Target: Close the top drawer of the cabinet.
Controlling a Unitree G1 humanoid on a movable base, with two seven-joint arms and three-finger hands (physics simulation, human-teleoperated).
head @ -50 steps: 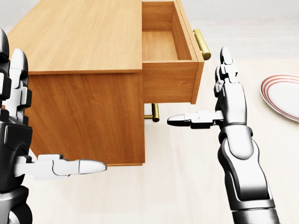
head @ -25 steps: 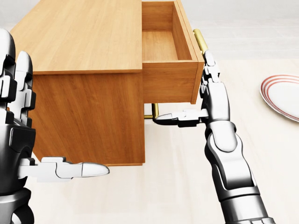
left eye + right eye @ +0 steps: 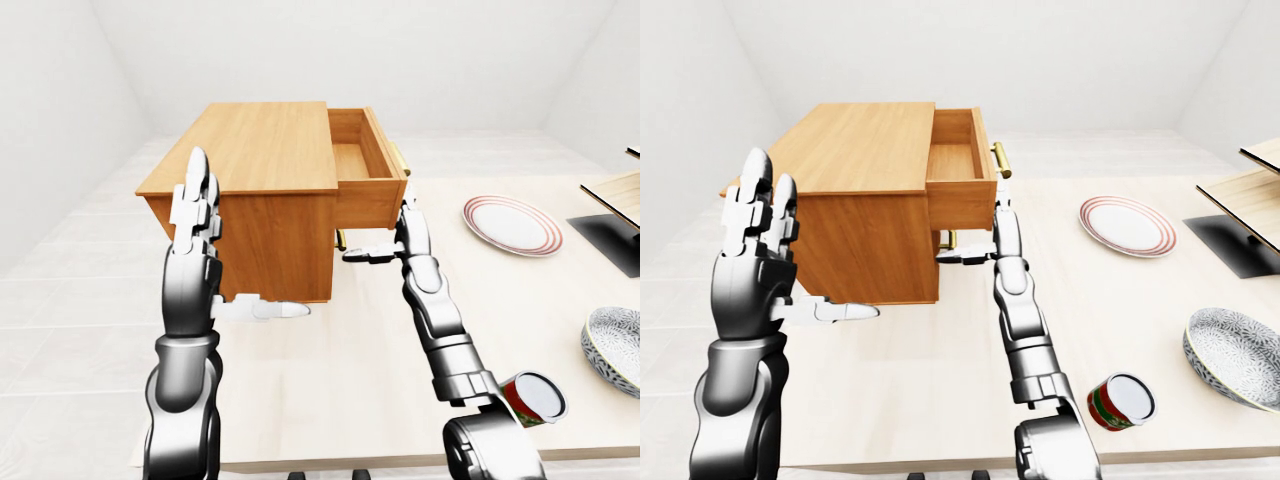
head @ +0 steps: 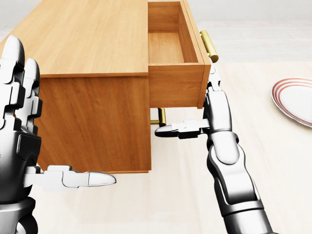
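The top drawer (image 4: pixel 176 58) stands well out of the cabinet (image 4: pixel 92 73), toward the right of the head view, its brass handle (image 4: pixel 209 46) on the outer face; the cabinet sits on the pale surface (image 4: pixel 185 195).

The worry, as I see it, is the thumb; the right robot hand (image 4: pixel 207 105) is pressed flat against the drawer's face, but its thumb (image 4: pixel 178 129) pokes out sideways under the drawer toward the lower drawer's handle (image 4: pixel 161 117); a push from there could drive the thumb into that handle or wedge it against the cabinet. The palm also seems to meet the face low, at the near corner below the handle; an off-centre shove might skew the drawer on its runners, or the fingers could slide off the edge. A hard push could even shift the whole cabinet, since nothing braces it.

The right robot hand is open, fingers straight and upright against the drawer's face, gripping nothing; whether the fingertips reach the handle I cannot tell, as the drawer's edge hides them. The left robot hand (image 4: pixel 29 136) is open too, held up at the left of the view with its thumb jutting right, in front of the cabinet's side; whether it touches the wood is unclear.

A plate (image 3: pixel 511 224), a bowl (image 3: pixel 1235 355) and a can (image 3: pixel 1120 402) lie well apart to the right.
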